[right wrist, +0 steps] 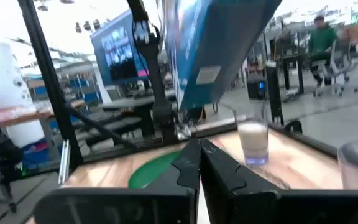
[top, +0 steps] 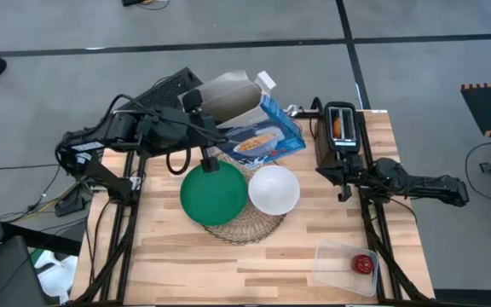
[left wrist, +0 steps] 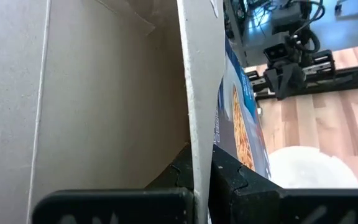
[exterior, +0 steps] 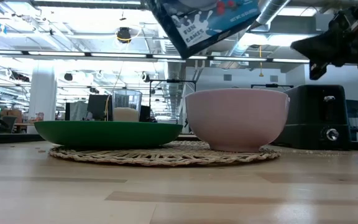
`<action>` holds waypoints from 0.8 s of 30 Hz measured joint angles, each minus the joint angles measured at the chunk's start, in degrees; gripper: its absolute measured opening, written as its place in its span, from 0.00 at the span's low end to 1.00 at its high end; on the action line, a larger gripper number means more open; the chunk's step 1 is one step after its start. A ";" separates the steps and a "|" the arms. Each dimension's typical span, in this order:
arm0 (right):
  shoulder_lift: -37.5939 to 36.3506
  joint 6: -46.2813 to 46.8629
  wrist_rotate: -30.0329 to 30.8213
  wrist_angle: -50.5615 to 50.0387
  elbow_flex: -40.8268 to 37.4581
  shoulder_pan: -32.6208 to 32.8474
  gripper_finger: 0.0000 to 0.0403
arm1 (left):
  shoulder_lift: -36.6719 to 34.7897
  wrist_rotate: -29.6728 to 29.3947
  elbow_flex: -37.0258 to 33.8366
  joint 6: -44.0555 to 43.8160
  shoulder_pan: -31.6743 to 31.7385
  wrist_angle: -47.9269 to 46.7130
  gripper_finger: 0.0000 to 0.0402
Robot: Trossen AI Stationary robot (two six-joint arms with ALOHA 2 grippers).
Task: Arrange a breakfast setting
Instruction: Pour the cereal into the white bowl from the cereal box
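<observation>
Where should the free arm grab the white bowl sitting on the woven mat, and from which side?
Probably the rim, from straight above: the white bowl sits upright and open on the woven mat, and its walls look too wide to span. Pinch the edge nearest the shut right gripper, away from the green plate.

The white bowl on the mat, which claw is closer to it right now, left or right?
Right. The left claw holds the carton tilted in the air behind the white bowl. The right claw, shut and empty, hovers off to the bowl's side by the toaster.
</observation>
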 joint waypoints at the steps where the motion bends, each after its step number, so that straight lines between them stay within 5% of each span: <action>1: 0.11 -0.39 0.58 0.59 0.11 0.02 0.10 | 0.33 0.00 0.02 0.36 -0.02 0.42 0.00; 7: 2.25 -0.67 0.24 3.84 0.12 1.23 0.25 | 1.07 1.28 0.00 1.01 -0.29 1.39 0.00; 17: 12.38 -3.52 3.28 11.21 -0.07 4.65 0.74 | 1.31 1.44 0.00 2.18 -0.29 4.15 0.00; 24: 15.09 -9.51 3.78 16.74 -0.07 4.88 0.86 | 1.29 2.93 0.00 2.80 -0.27 4.98 0.00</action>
